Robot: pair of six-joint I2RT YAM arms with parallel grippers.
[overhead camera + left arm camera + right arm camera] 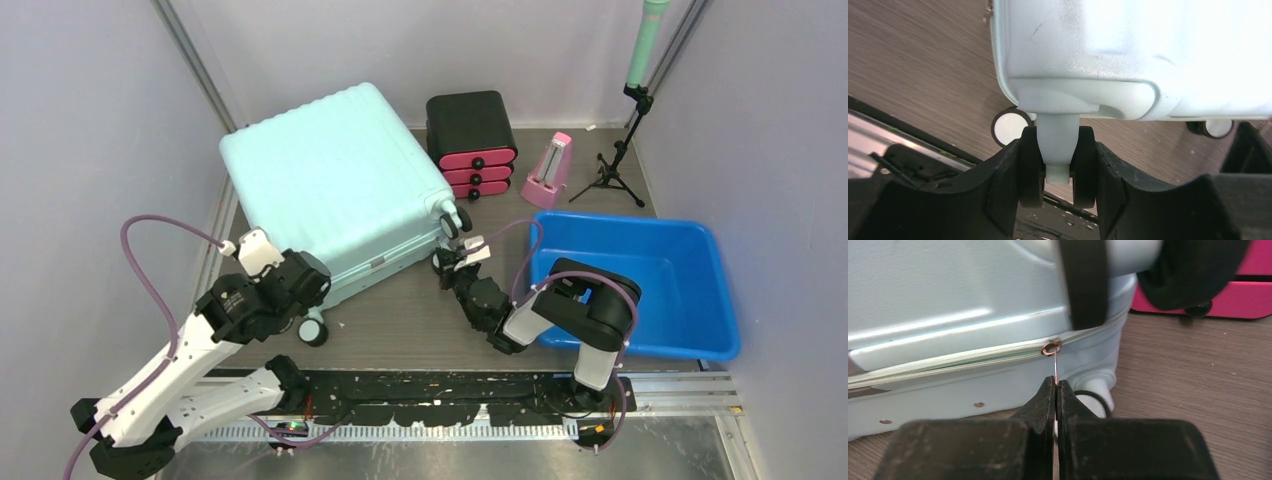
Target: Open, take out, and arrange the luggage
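The pale mint-green luggage (335,180) lies flat and closed at the back left of the table. My left gripper (300,285) is at its near left corner, shut on a black twin caster wheel (1058,165), one finger on each side of it. My right gripper (450,262) is at the near right corner, beside another caster (455,222). It is shut on the thin metal zipper pull (1055,367), which hangs from the slider (1051,347) on the zip seam along the suitcase's side (948,315).
A black drawer box with pink drawers (472,145) stands behind the suitcase's right corner. A pink metronome-like object (548,172) and a small tripod (612,165) stand further right. A blue plastic tub (640,280) sits right of my right arm.
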